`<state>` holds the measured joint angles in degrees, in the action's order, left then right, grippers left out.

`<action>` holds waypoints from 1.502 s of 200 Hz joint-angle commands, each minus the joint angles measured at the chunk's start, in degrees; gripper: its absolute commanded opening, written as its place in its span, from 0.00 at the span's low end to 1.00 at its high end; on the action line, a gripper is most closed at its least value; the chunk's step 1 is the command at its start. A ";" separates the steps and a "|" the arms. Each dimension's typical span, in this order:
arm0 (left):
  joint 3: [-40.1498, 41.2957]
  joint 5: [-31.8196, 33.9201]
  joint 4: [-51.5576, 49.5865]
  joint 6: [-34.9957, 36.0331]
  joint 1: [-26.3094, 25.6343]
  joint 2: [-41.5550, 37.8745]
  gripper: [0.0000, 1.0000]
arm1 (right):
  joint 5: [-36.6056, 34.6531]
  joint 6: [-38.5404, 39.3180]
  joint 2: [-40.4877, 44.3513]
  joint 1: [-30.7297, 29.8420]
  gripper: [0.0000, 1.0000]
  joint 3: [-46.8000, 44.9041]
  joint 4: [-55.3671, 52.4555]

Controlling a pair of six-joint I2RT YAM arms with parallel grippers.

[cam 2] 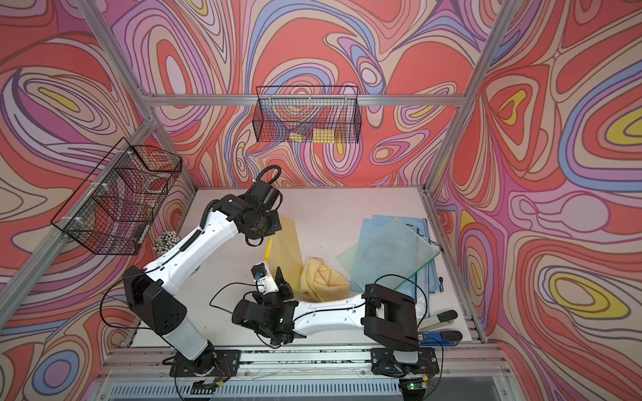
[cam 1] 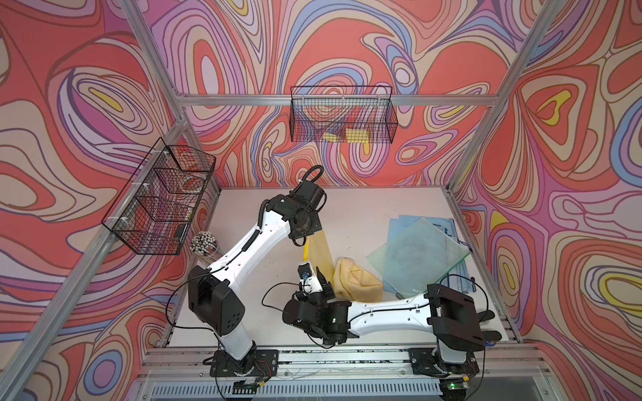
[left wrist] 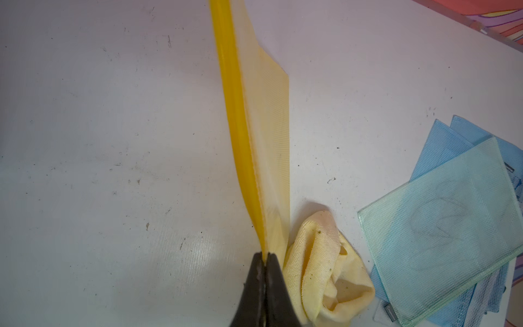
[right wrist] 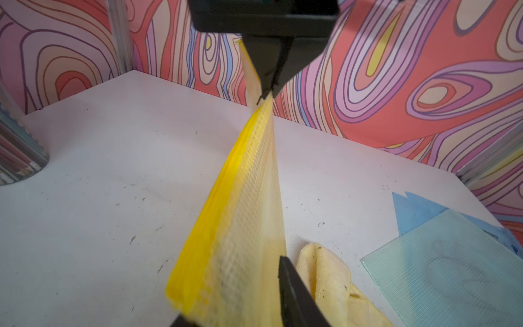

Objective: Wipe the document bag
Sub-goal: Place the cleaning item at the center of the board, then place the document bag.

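Over the tabletop (cam 1: 347, 215), your yellow document bag (cam 1: 318, 255) is held edge-up. It looks light, floppy and slick, so grip the stiffer zipper edge. Cloth (cam 1: 356, 279) lies beside it. Left end effector (left wrist: 264, 266) is clenched partway along the bag's edge. Right end effector (right wrist: 230, 291) straddles one end; can't tell if it's clamped.

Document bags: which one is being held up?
The yellow mesh document bag, pinched on edge by the left hand; the pale green mesh bag and blue mesh bags lie flat.

Robot lab test cell, aluminium frame (cam 1: 243, 100), swirl-printed backdrop walls (cam 1: 347, 41), wire baskets (cam 1: 342, 116), arms (cam 1: 250, 243) bolted to rail (cam 1: 347, 357)
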<state>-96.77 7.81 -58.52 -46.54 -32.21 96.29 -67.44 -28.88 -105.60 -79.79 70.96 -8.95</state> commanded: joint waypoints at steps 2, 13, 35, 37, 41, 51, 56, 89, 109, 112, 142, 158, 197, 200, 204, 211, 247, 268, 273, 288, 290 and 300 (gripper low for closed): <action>0.59 -0.11 -0.72 0.36 0.03 -1.80 0.00 | 1.76 1.02 2.29 0.53 0.15 -1.27 2.09; 0.76 -0.30 -0.56 0.31 0.04 -1.81 0.00 | 1.43 1.65 2.11 0.60 0.04 -0.88 2.16; 0.81 -0.56 -0.35 0.40 0.04 -1.95 0.00 | 2.83 3.30 2.90 0.60 0.00 -1.58 4.15; 0.86 -0.53 -0.36 0.40 0.04 -1.93 0.00 | 3.15 3.57 3.09 0.60 0.00 -1.80 4.59; 0.92 -0.59 -0.36 0.40 0.03 -1.98 0.00 | 4.01 4.41 3.56 0.66 0.00 -2.37 5.84; 0.96 -0.35 -0.29 0.45 0.11 -2.18 0.04 | 6.24 6.04 5.64 0.66 0.00 -4.13 9.03; 1.05 -0.26 -0.21 0.49 0.13 -2.37 0.10 | 7.31 6.19 6.61 0.62 0.00 -4.89 10.15; 3.30 1.33 3.13 1.36 0.70 -6.64 0.83 | 13.31 3.05 13.67 3.35 0.00 -9.10 11.00; 6.20 2.85 6.62 1.78 1.86 -12.11 0.92 | 18.66 -0.68 19.20 7.26 0.00 -13.45 11.52; 6.92 3.06 7.42 1.80 2.02 -13.04 0.95 | 19.74 -1.23 20.16 8.00 0.00 -14.22 11.64; 14.88 6.93 13.33 1.13 3.94 -24.85 0.99 | 28.50 -4.46 28.89 15.67 0.00 -20.69 13.59; 19.35 10.59 15.21 0.30 4.71 -31.22 0.99 | 30.21 -5.13 33.01 19.70 0.00 -22.35 12.95; 24.61 13.80 17.10 -0.32 6.60 -39.44 0.99 | 36.38 -4.82 40.31 28.88 0.00 -25.05 13.14; 24.61 14.02 16.98 -0.26 6.58 -39.50 0.99 | 36.45 -4.86 40.83 29.39 0.00 -25.15 12.86; 24.61 14.03 16.77 -0.22 6.60 -39.51 0.99 | 36.54 -4.94 41.78 30.15 0.00 -25.37 12.55; 24.53 13.83 16.41 -0.13 6.68 -39.31 0.99 | 36.89 -5.08 43.44 31.49 0.00 -25.96 12.30; 24.08 11.04 15.36 -0.30 6.89 -36.01 0.99 | 35.73 -9.17 55.06 39.97 0.00 -27.76 2.00; 24.08 8.97 16.07 -0.23 6.94 -34.24 0.99 | 32.86 -12.88 62.42 43.90 0.00 -29.02 -8.21; 24.09 8.61 16.24 -0.21 6.96 -33.88 0.99 | 32.57 -13.57 64.04 44.75 0.00 -29.37 -10.52; 24.17 7.87 16.83 -0.46 7.04 -32.96 0.99 | 32.28 -17.00 68.00 46.49 0.00 -30.20 -17.04; 24.24 7.73 16.96 -0.47 7.00 -32.93 0.99 | 32.41 -17.41 68.52 46.59 0.00 -30.34 -17.72; 24.57 7.13 17.67 -0.64 6.98 -32.35 0.99 | 32.93 -19.23 69.92 46.82 0.00 -30.82 -20.59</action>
<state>-73.01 16.69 -43.16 -46.17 -25.74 63.26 -33.74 -41.63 -38.81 -34.15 42.17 -15.97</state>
